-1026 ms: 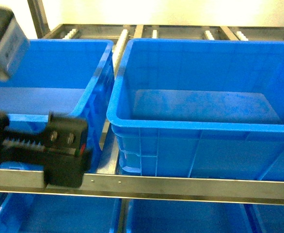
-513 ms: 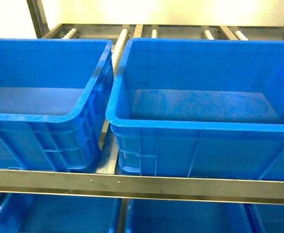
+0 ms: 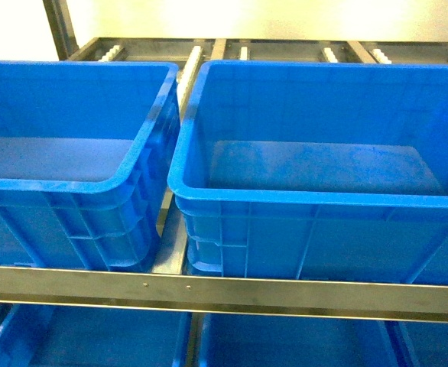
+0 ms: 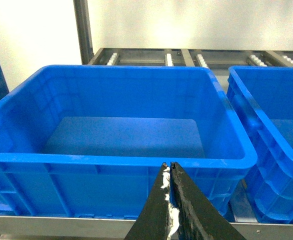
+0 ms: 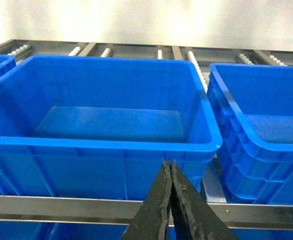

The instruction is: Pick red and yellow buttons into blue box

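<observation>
change: my left arm, across the head view's left a second earlier, was gone from it
left gripper [image 4: 168,172]: clenched, empty
right gripper [image 5: 168,167]: clenched, empty
large deep blue plastic crate [image 3: 316,200]: on rack shelf, looked empty
red and yellow buttons: not visible
meaning: probably no button delivered yet

No legible text, label, brand mark, number or sign was found in any of the three views. The walls and rims of the blue crates [image 3: 316,229] carried no readable markings, and the metal shelf rail [image 3: 224,290] bore only two plain fasteners.
</observation>
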You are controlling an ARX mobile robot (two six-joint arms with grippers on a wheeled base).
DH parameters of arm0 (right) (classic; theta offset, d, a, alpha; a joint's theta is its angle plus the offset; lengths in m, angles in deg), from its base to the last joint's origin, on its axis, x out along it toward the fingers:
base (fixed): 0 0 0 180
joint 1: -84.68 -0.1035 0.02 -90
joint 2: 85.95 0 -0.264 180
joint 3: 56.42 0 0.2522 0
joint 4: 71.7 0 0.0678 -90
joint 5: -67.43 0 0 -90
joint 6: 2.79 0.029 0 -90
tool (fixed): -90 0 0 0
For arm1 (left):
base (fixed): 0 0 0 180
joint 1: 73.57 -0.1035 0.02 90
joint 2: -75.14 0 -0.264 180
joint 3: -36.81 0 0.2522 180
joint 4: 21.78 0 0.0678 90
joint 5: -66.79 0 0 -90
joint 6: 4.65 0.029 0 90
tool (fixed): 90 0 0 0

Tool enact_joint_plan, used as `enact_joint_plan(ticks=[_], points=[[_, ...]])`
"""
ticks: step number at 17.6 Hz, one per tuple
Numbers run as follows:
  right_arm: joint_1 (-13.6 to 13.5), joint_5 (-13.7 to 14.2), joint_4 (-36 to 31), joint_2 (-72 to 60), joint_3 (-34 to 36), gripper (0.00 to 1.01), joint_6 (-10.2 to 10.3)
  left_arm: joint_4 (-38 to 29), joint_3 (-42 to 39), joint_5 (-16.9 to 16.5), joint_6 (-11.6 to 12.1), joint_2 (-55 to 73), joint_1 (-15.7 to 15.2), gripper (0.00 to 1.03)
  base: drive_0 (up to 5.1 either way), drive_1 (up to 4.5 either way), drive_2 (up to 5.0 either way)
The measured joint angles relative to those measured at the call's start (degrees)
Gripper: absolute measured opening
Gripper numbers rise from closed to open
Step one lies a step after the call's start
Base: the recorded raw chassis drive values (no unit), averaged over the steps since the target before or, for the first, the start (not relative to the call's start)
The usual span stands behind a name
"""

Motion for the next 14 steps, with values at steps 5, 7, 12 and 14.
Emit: enact_joint_plan(ticks=[5, 7, 12, 14], points=[[0.0, 0.0, 0.2, -0.1, 0.1, 0.02, 0.0, 6.5, 0.0, -0.9, 0.0, -7.1, 0.5, 0.02, 0.0, 0.00, 0.0], [0.0, 0.0, 0.2, -0.1, 0.1, 0.02, 0.0, 9.6, 0.0, -0.8, 0.0, -9.9, 0.5, 0.02, 0.0, 0.00, 0.0], [0.0, 0.0, 0.3, -0.1, 0.1, 0.02, 0.0, 14.3, 0.0, -0.9, 0.0, -14.7, 0.5, 0.02, 0.0, 0.00, 0.0], [0.0, 0.0, 0.3, -0.1, 0.1, 0.02, 0.0, 15.7, 0.0, -0.9, 0.0, -16.1, 0.5, 0.02, 0.0, 0.00, 0.0]])
